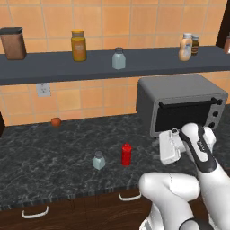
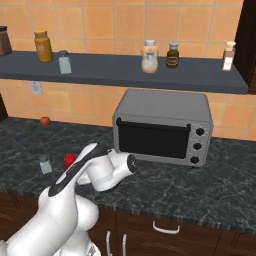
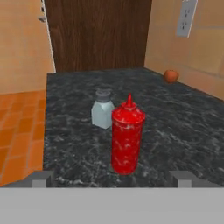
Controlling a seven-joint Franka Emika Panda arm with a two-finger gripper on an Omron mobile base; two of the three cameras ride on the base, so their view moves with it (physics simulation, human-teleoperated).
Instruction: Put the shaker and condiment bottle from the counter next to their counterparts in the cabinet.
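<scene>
In the hand view the red condiment bottle (image 3: pixel 127 135) stands upright straight ahead of my gripper (image 3: pixel 111 178), whose two fingertips (image 3: pixel 41 177) stand wide apart and open, holding nothing. The small shaker (image 3: pixel 103 109) stands just behind and left of the bottle. In the left base view the condiment bottle (image 1: pixel 126 154) and shaker (image 1: pixel 99 160) sit side by side on the black counter (image 1: pixel 45 157), left of my hand. On the cabinet (image 1: pixel 67 67) above stand their counterparts: a pale shaker (image 1: pixel 118 59) and a beige bottle (image 1: pixel 185 47).
A grey toaster oven (image 1: pixel 179 103) sits on the counter right behind my hand. A small orange fruit (image 1: pixel 55 121) lies by the wall. The shelf also carries an amber jar (image 1: pixel 78 45), a brown canister (image 1: pixel 12 43) and a dark jar (image 1: pixel 195 45).
</scene>
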